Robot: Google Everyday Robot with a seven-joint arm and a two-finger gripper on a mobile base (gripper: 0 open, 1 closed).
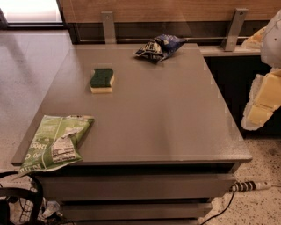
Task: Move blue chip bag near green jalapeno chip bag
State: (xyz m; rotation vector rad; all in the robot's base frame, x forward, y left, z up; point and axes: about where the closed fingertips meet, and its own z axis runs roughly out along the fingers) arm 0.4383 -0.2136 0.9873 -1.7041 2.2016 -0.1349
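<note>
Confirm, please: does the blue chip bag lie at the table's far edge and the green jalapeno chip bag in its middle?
Not the middle: the camera view shows the green jalapeno chip bag at the table's near left corner. The blue chip bag is at the far edge; the gripper is beyond the right side.

Likely an office break area: a grey flat-topped counter with drawers, a wood-panelled wall behind its far edge, and a speckled stone floor. The gripper hangs beyond the counter's right edge.
</note>
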